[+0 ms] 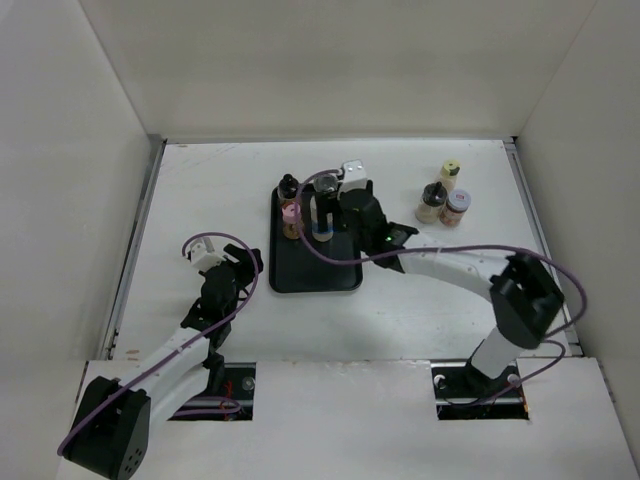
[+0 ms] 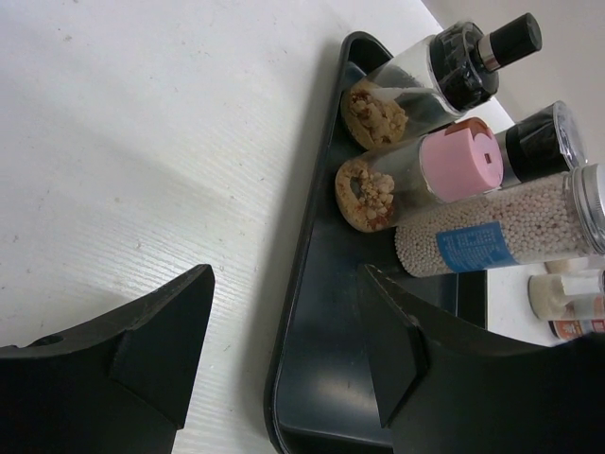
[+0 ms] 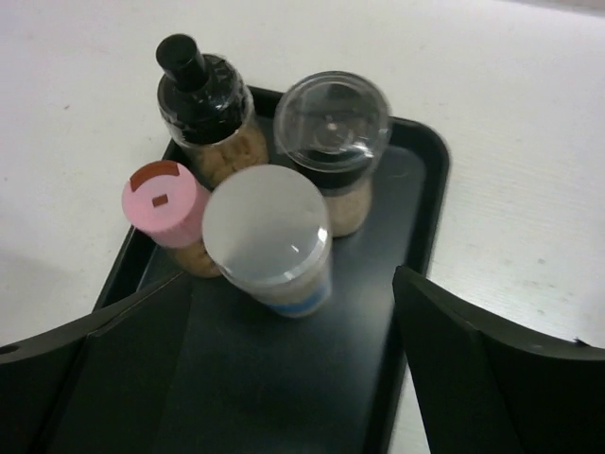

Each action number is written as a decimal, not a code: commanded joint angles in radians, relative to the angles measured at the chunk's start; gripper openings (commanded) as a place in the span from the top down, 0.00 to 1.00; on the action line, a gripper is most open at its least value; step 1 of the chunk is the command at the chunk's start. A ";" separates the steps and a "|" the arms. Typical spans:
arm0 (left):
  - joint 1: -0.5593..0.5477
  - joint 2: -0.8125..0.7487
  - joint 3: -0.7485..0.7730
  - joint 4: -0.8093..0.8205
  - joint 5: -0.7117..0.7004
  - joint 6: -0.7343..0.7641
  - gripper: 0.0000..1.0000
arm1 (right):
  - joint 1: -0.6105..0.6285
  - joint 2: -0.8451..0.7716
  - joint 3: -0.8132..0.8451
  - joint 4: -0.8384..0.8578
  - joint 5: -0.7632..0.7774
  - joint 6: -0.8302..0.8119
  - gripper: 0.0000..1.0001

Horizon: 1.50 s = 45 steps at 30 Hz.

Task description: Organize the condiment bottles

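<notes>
Four condiment bottles stand together at the far end of the black tray (image 1: 330, 275). They are a black-topped bottle (image 3: 203, 109), a clear-capped one (image 3: 331, 137), a pink-lidded one (image 3: 165, 203) and a frosted-lid jar with a blue label (image 3: 269, 241). My right gripper (image 3: 284, 378) hovers over the tray just right of that jar, open, with nothing between its fingers. Three more condiment bottles stand on the table to the right: yellow-lidded (image 1: 452, 170), black-lidded (image 1: 433, 200) and pale-lidded (image 1: 457, 207). My left gripper (image 2: 284, 350) is open low over the table just left of the tray.
White walls enclose the table on the left, back and right. The near half of the tray (image 3: 284, 397) is bare. My right arm (image 1: 450, 265) arches across the table from its base to the tray.
</notes>
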 commanded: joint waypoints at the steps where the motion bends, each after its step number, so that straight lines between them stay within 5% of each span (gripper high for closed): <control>1: 0.002 -0.009 0.003 0.044 0.000 0.003 0.40 | -0.045 -0.212 -0.103 0.086 0.013 0.030 0.10; 2: 0.001 -0.013 0.002 0.043 0.000 0.002 0.40 | -0.074 -0.256 -0.150 0.097 0.013 0.036 0.18; 5: -0.001 -0.020 0.002 0.043 -0.004 0.000 0.40 | -0.190 -0.357 -0.258 0.080 0.016 0.081 0.67; 7: -0.002 -0.018 0.002 0.043 0.002 -0.001 0.40 | -0.271 -0.384 -0.296 0.044 0.034 0.102 0.76; 10: -0.005 -0.018 0.002 0.047 -0.003 -0.001 0.40 | -0.364 -0.362 -0.316 0.001 0.074 0.130 0.69; 15: -0.005 0.007 0.008 0.047 -0.001 0.000 0.40 | -0.454 -0.261 -0.283 -0.007 0.099 0.113 0.28; 18: -0.005 -0.003 0.007 0.047 -0.012 0.005 0.40 | -0.488 -0.208 -0.238 -0.009 0.079 0.101 0.22; 45: -0.034 0.010 -0.021 0.116 -0.075 0.040 0.40 | -0.573 0.041 -0.028 -0.043 0.132 0.036 0.18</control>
